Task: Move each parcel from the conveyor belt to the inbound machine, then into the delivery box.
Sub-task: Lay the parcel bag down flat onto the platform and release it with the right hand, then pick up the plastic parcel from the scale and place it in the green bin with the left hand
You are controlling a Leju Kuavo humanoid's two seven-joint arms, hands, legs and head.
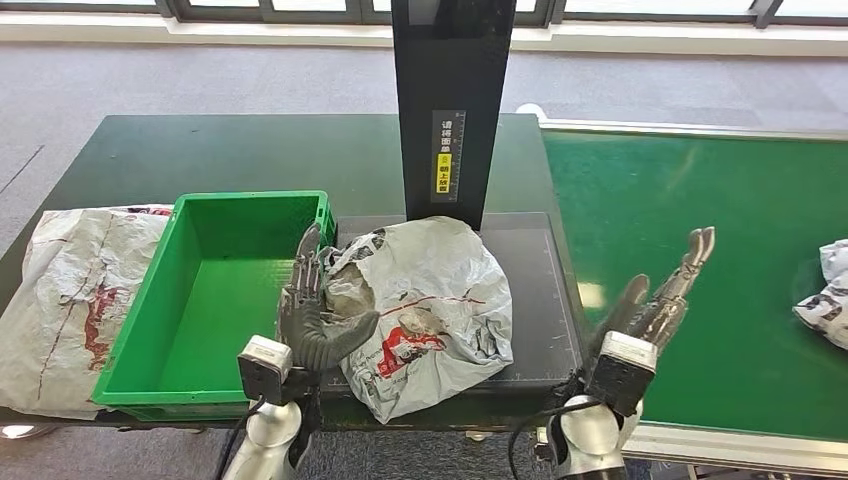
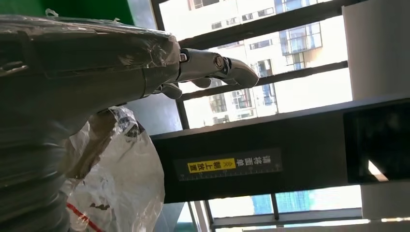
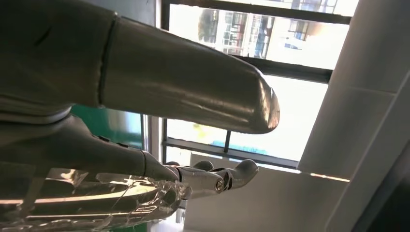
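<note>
Parcel (image 1: 425,305) first: a soft, crinkled plastic mailer lying on the scanner plate (image 1: 530,290), just right of our left hand (image 1: 312,310), whose thumb hovers above its near edge while the fingers stand straight — nothing gripped. We judge it light, floppy and slick, best taken by a bunched fold at that edge. The crate (image 1: 160,320) sits just left of that hand. Our right hand (image 1: 660,300) hovers spread and empty. Contents stay hidden — a second bag (image 1: 825,295) is cut off.
</note>
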